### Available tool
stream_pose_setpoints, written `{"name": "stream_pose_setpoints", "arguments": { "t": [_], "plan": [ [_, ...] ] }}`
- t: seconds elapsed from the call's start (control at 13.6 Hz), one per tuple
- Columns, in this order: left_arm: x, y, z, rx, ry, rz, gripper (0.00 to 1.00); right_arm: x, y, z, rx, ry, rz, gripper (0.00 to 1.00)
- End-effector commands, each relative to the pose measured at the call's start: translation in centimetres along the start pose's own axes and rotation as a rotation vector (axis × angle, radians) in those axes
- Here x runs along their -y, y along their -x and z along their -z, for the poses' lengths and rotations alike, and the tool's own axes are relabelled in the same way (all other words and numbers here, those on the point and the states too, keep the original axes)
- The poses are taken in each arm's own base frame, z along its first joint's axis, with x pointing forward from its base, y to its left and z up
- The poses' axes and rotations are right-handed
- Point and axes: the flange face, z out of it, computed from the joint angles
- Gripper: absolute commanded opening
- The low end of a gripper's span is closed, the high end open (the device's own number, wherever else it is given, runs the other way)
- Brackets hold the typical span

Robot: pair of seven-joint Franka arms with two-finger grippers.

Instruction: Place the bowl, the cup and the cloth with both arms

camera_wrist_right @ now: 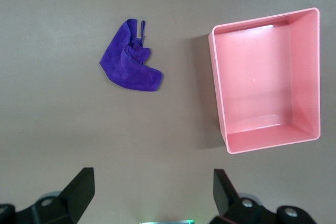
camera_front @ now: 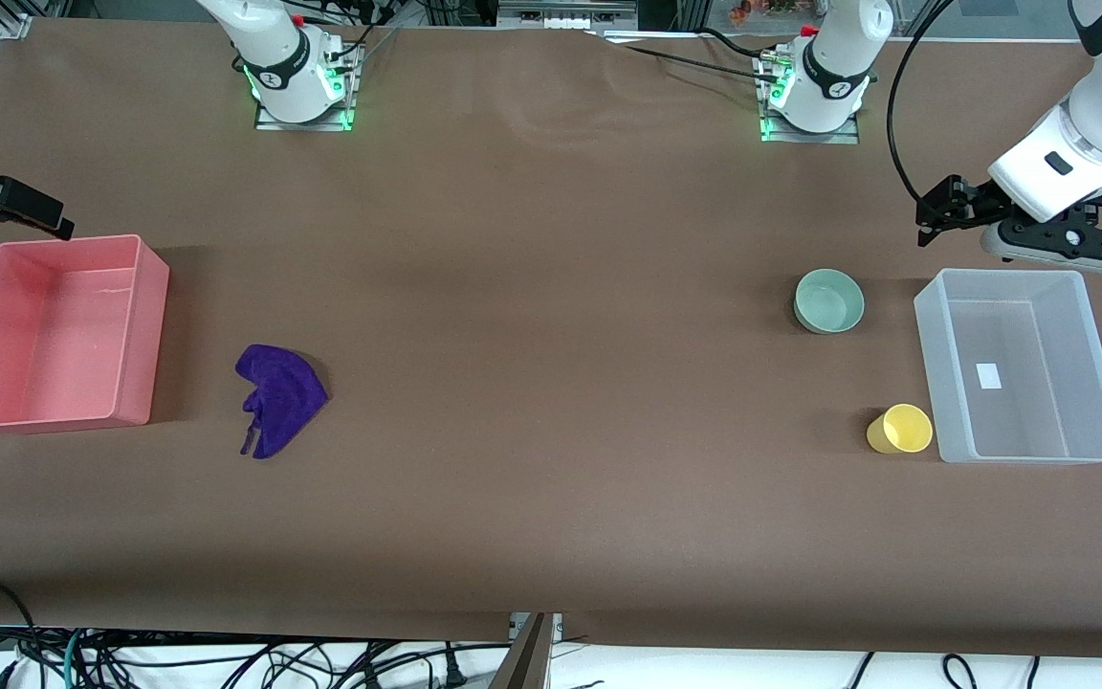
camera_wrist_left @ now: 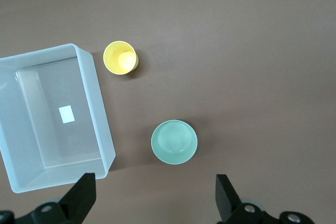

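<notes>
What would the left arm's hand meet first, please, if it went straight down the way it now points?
Probably the green bowl: the left hand, open, looks down at it, near the clear bin. Depth is unclear, so it might graze the bin instead.

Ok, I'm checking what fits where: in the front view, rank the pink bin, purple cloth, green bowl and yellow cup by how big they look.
Largest to smallest:
1. pink bin
2. purple cloth
3. green bowl
4. yellow cup
The bowl looks only slightly wider than the cup, which lies nearer the camera, so that last pair is less sure.
</notes>
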Motion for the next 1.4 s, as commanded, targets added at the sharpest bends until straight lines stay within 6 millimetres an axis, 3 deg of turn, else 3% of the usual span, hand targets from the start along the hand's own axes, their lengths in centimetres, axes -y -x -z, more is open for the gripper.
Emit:
{"name": "stream_pose_setpoints", "arguments": {
  "t": [0.0,0.29,1.33],
  "plan": [
    [-0.4,0.3,0.6,0.002,0.023,0.012,1.00,0.1,0.2,0.2,-0.003,0.001,-0.009,1.00],
    [0.0,0.3,0.6,0.002,0.022,0.016,1.00,0.3,-1.0,0.7,-0.017,-0.001,-0.002,1.00],
    [0.3,0.1,-0.8,0.052,0.027,0.011,1.00,1.1,-1.1,0.8,-0.026,-0.004,0.001,1.00]
  ]
}}
